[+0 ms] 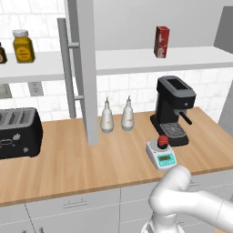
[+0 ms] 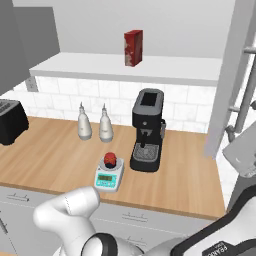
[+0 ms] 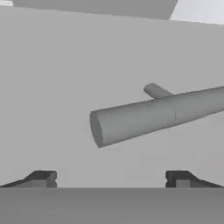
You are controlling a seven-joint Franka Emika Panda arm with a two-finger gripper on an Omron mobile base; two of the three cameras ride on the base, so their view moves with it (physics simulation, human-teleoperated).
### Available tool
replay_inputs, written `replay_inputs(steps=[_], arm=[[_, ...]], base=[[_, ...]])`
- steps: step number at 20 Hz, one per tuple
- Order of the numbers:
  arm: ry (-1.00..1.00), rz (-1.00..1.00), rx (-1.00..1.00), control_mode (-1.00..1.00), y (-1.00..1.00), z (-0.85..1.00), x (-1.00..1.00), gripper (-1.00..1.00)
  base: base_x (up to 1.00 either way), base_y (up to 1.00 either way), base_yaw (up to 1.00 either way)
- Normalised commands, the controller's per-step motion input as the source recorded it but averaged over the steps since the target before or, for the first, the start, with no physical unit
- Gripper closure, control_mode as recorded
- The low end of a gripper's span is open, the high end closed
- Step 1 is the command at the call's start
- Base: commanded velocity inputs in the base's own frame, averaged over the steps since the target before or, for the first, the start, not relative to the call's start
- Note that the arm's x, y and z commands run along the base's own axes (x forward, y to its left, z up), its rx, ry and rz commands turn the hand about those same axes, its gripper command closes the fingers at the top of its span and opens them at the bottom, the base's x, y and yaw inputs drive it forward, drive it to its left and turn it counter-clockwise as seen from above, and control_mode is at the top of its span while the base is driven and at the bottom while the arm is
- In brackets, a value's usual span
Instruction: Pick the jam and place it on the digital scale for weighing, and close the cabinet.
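Already the jam point(image 1: 162, 141) sits upright on the scale point(image 1: 161, 155), lid up, centred on the round plate, so you can judge the weighing half done. Being squat and round, it has no long axis to speak of; its axis runs vertical. The scale's teal display faces the table's point(image 1: 91, 159) front edge, toward you.

Just at 1 o'clock from the scale stands the coffee machine point(image 1: 174, 109), close but apart. At 10 o'clock, two white bottles point(image 1: 117, 116) stand side by side near the wall.

Above, the cabinet point(image 1: 84, 68) is open: one door stands edge-on at 12 o'clock over the table, and the other swings out on the right point(image 2: 235, 75), leaving the white shelf and its red carton point(image 1: 161, 42) exposed. That is what remains.

Your tool point(image 3: 109, 179) faces a grey door panel at close range, with the bar handle point(image 3: 153, 116) lying across at 12 o'clock, its free end pointing to 9 o'clock. The tips stand wide apart and grip nothing. You would likely be lining up to push this door, though which door it is you cannot tell from the hand view alone.
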Motion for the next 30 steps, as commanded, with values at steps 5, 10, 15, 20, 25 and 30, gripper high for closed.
replay_inputs(steps=[5,10,15,20,25,30], arm=[[-0.08,-0.04,-0.09,-1.00,1.00,0.10,0.97,-1.00],[-0.04,-0.01,-0.07,-1.00,1.00,0.18,0.92,-1.00],[-0.03,0.00,-0.11,-1.00,1.00,0.52,0.72,-1.00],[0.07,-0.03,-0.08,-1.00,0.54,0.09,0.90,-1.00],[0.11,0.00,0.00,-1.00,0.07,0.00,0.95,-1.00],[0.02,0.00,0.00,-1.00,0.02,-0.04,0.91,-1.00]], base=[[0.00,0.00,0.00],[0.00,0.00,0.00],[0.00,0.00,0.00],[0.00,0.00,0.00],[0.00,0.00,0.00],[0.00,0.00,0.00]])
